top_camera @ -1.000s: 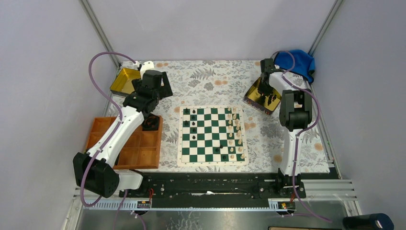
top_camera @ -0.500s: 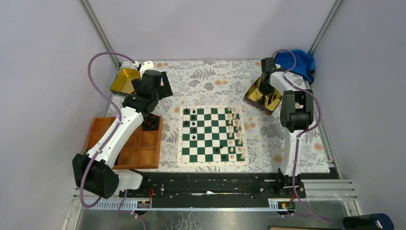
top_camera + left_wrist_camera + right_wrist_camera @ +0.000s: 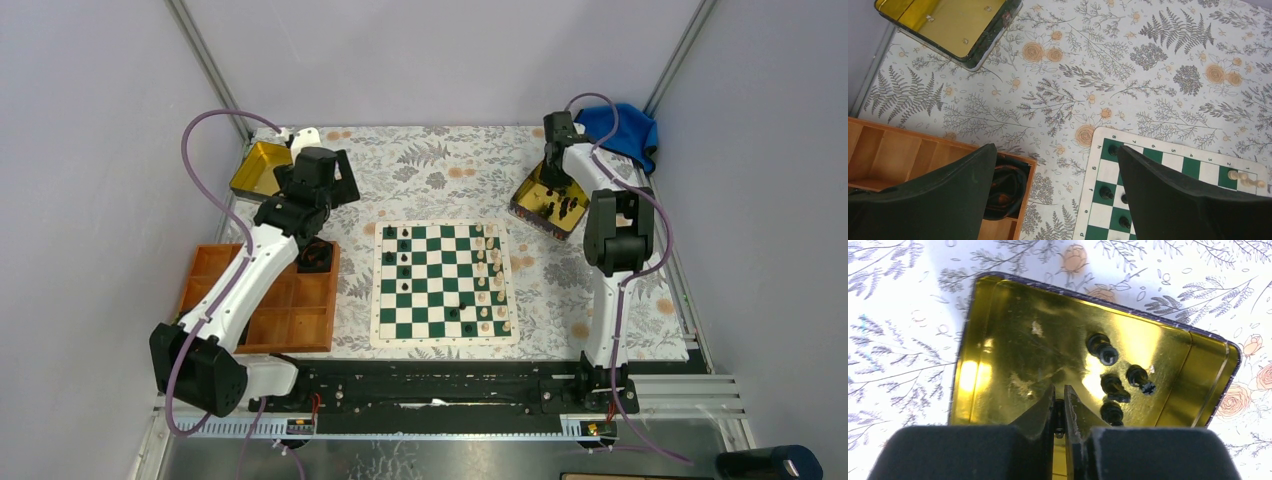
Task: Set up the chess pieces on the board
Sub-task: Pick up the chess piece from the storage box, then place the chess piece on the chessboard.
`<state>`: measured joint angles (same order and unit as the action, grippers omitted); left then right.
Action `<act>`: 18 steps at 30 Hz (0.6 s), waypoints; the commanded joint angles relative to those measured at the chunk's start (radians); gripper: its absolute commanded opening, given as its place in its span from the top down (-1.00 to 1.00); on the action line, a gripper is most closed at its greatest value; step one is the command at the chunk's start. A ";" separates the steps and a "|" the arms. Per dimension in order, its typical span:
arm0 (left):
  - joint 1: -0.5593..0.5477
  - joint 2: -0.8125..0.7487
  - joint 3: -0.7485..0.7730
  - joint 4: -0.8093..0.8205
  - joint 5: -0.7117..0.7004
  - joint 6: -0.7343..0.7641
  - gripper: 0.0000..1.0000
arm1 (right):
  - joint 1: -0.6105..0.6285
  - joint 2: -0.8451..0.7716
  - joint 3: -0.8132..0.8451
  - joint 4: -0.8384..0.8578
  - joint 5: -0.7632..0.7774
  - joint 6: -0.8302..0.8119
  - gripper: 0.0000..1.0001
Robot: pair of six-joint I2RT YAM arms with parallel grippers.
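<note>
the step in hand is fetching one more black piece from the store. the right hand [image 3: 1059,393] sits low inside the gold tin [image 3: 998,340] at the far right of the bench [image 3: 440,160], its fingers clenched almost together on a thin dark black chess piece [image 3: 1059,419] in the slit between them. only a sliver of it shows, so i cannot tell which kind. four loose black pieces [image 3: 1113,385] lie on the tin floor just beside it.

the board [image 3: 445,330] lies at mid-bench. a few black men [image 3: 403,258] stand along its left files, cream men [image 3: 487,280] line the right, and most black squares are unfilled, so the task looks well short of done.

the left hand [image 3: 1056,150] hangs released, jaws wide, grasping nothing, above the cloth between the wooden tray [image 3: 893,150] and the board's corner.

next, probably: lift clear of the tin wall, carry left to a vacant black square, and set the piece upright without knocking the cream row.
</note>
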<state>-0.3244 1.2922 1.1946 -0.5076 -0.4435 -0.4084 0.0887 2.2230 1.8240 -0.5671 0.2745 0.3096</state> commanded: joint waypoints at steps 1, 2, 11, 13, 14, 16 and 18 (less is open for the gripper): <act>0.007 -0.050 -0.024 0.052 0.008 0.003 -0.97 | 0.065 -0.088 0.067 -0.034 0.028 -0.027 1.00; 0.007 -0.060 -0.032 0.053 0.009 0.001 -0.97 | 0.083 -0.094 0.073 -0.038 0.028 -0.029 1.00; 0.007 -0.156 -0.083 0.021 0.015 -0.021 -0.97 | 0.321 -0.092 0.167 -0.107 0.037 -0.041 1.00; 0.007 -0.180 -0.093 0.017 0.016 -0.026 -0.97 | 0.380 -0.084 0.185 -0.120 0.031 -0.037 1.00; 0.007 -0.192 -0.099 0.013 0.015 -0.027 -0.97 | 0.411 -0.080 0.193 -0.125 0.028 -0.034 1.00; 0.007 -0.217 -0.108 0.007 0.014 -0.031 -0.98 | 0.471 -0.070 0.210 -0.137 0.029 -0.030 1.00; 0.007 -0.241 -0.117 0.001 0.017 -0.034 -0.97 | 0.530 -0.056 0.229 -0.148 0.028 -0.025 1.00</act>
<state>-0.3244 1.1004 1.0996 -0.5125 -0.4278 -0.4252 0.5274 2.2074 1.9873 -0.6647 0.2943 0.2844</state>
